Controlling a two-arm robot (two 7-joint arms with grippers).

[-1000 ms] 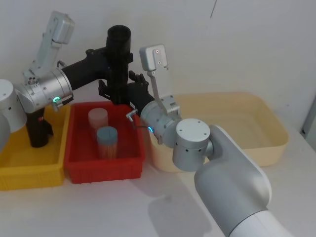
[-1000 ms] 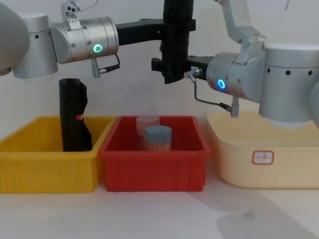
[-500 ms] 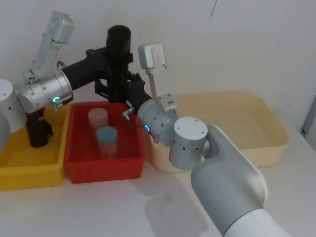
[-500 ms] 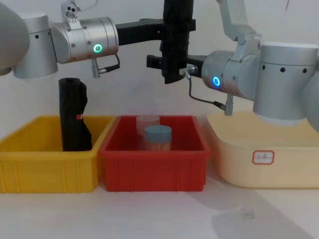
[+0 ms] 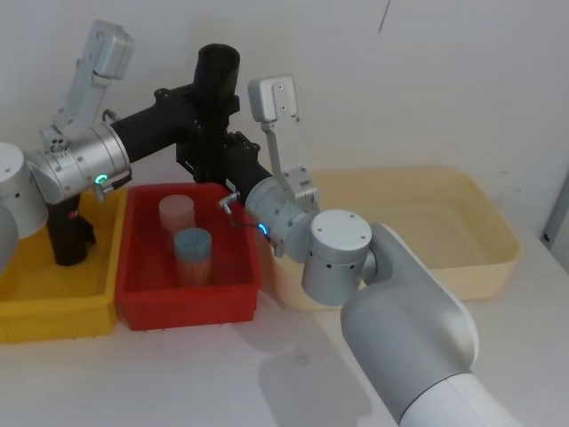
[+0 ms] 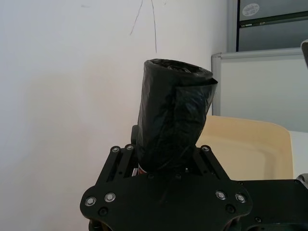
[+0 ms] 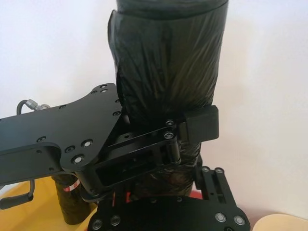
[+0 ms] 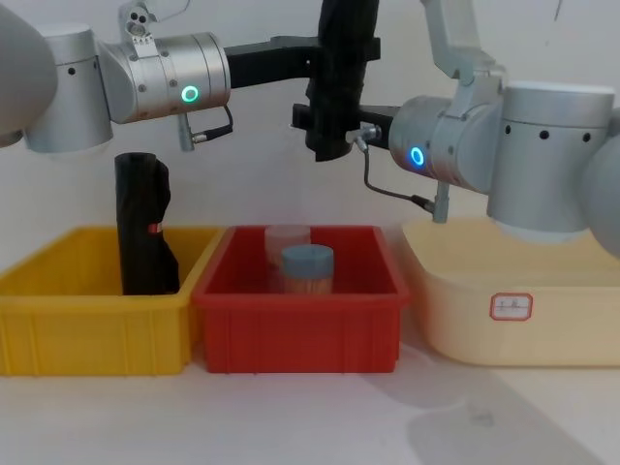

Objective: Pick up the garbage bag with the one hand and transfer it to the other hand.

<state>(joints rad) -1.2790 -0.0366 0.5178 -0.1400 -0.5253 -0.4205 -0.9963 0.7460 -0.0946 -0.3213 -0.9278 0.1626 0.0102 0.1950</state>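
Black plastic garbage bag [image 8: 337,87] hangs near-upright at upper centre of the chest view, above the red bin [image 8: 291,334], clamped by the left hand [image 8: 347,46]. The right hand [image 8: 325,124] brackets its lower end; whether it grips cannot be told.

A plain white wall [image 5: 427,80] is standing at the back, a thin dark line [image 6: 155,26] running down it; a white tabletop [image 5: 133,374] is catching soft grey shadows; off to one side, a grey cabinet [image 6: 269,26] is rising above a white panel [image 6: 260,86].
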